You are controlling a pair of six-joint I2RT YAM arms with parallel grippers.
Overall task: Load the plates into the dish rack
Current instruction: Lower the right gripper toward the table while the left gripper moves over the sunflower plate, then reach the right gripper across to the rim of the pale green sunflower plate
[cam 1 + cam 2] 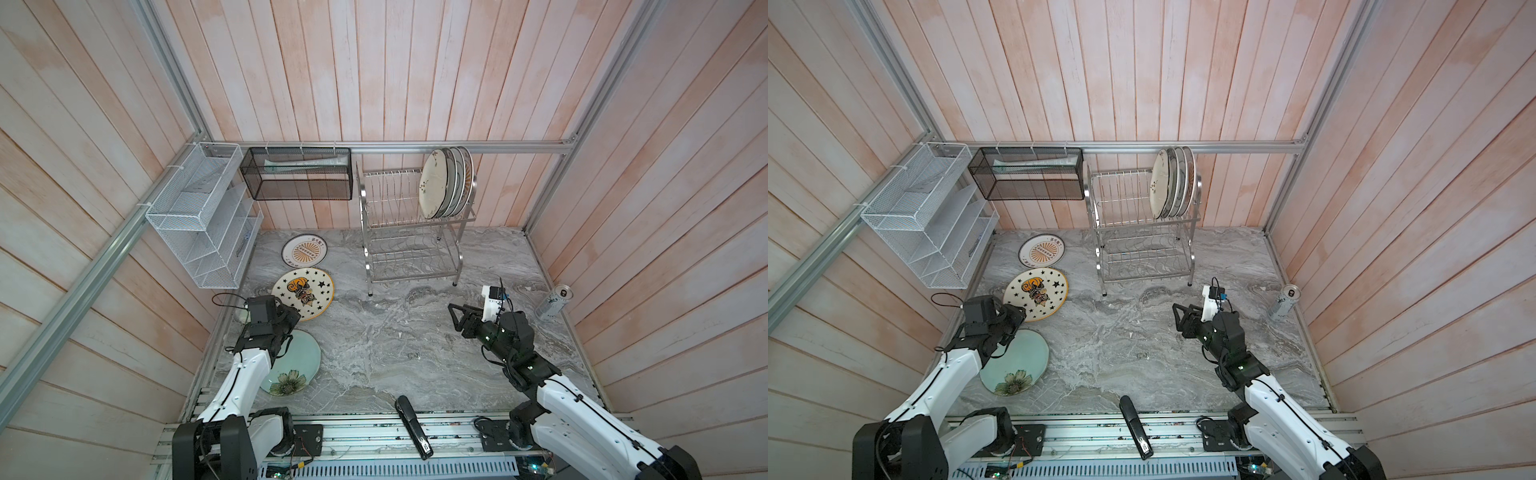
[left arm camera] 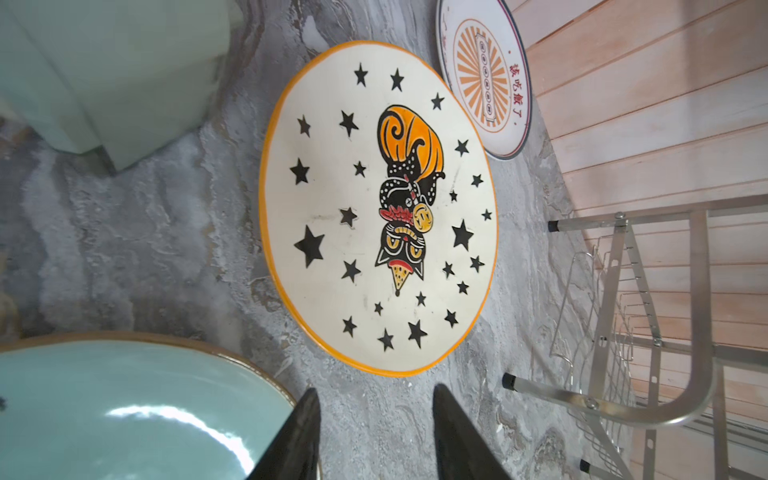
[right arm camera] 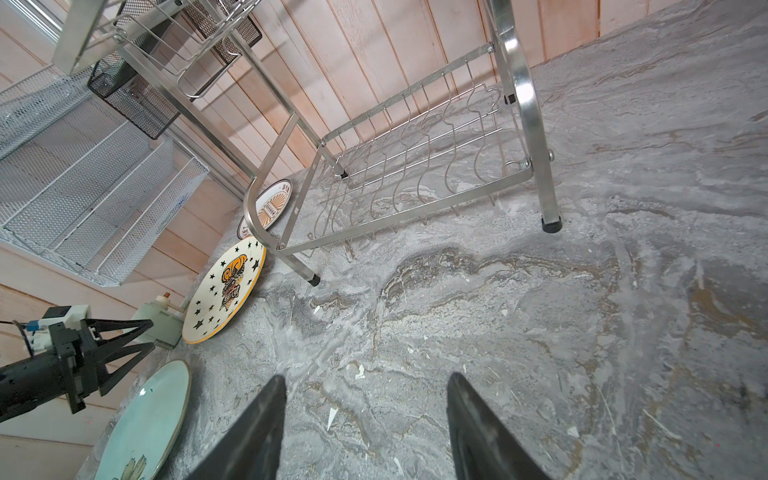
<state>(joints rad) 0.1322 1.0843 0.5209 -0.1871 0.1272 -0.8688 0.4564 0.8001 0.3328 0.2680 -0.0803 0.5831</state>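
- Left gripper [image 2: 374, 392] up close: fingers spread, nothing between them, low over the table [image 2: 145, 249].
- Star plate [image 2: 378, 208] lies flat dead ahead, its near rim just beyond the tips; green plate [image 2: 124, 407] sits just beside.
- The left arm is far nearer. The right gripper [image 3: 365, 376], likewise spread and empty, hangs well apart.
- Rack [image 1: 363, 208] holds four plates [image 1: 434, 187] upright on the top tier; sunburst plate [image 1: 304, 250] lies flat.

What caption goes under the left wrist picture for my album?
Open left gripper hovering near the star plate lying flat on the table.
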